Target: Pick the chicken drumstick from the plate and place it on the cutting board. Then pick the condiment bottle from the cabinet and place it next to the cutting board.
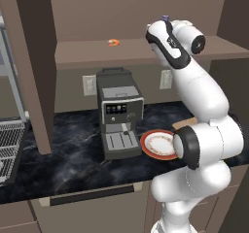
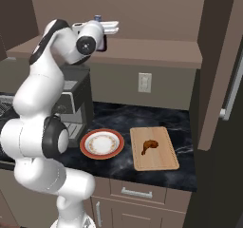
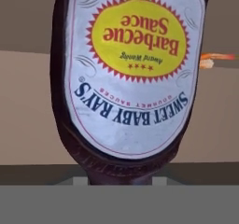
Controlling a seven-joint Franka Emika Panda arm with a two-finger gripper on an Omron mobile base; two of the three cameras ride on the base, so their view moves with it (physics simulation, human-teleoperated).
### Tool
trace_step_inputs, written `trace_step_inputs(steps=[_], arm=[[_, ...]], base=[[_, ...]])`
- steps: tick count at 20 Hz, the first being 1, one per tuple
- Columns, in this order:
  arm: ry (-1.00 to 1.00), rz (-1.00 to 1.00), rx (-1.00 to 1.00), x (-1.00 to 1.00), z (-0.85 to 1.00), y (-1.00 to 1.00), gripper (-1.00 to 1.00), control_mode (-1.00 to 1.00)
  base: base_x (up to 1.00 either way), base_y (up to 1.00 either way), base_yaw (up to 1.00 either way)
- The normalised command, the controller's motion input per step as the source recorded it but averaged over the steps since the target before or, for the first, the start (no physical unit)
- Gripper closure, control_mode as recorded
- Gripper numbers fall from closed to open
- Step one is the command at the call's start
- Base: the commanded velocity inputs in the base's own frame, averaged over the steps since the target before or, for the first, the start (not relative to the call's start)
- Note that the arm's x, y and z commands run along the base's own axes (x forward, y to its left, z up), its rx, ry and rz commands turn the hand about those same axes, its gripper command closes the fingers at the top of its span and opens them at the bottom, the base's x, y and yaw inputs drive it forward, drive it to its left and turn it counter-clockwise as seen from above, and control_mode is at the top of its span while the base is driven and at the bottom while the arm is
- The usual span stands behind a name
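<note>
Up on the cabinet point(image 2: 142, 51) shelf, I had the gripper point(image 2: 110, 30) at the condiment bottle point(image 3: 128, 78). In the hand view I saw the bottle very close and upside down: dark brown glass, a white label with a yellow spiky patch and red words, "Barbecue Sauce". Its blue cap point(image 2: 98, 18) poked up above the hand. I could not tell if the claw was squeezing it. The chicken drumstick point(image 2: 150, 145), shiny and brown, lay on the cutting board point(image 2: 163, 161), beside the plate point(image 2: 85, 146).

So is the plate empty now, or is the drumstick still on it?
Empty: the plate is bare, and the chicken drumstick lies on the cutting board.
</note>
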Motion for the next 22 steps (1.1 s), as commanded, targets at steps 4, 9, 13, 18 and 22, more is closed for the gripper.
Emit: trace_step_inputs(steps=[4,9,13,18,22], arm=[[0.00,0.00,0.00,-0.44,0.06,0.02,1.00,-1.00],[0.00,0.00,0.00,-0.46,0.01,0.04,1.00,-1.00],[0.00,0.00,0.00,-0.52,0.01,0.02,1.00,-1.00],[0.02,0.00,0.00,-0.54,0.04,0.00,1.00,-1.00],[0.01,-0.01,0.00,-0.54,0.08,0.00,1.00,-1.00]], base=[[0.00,0.00,0.00],[0.00,0.00,0.00],[0.00,0.00,0.00],[0.00,0.00,0.00],[0.00,0.00,0.00]])
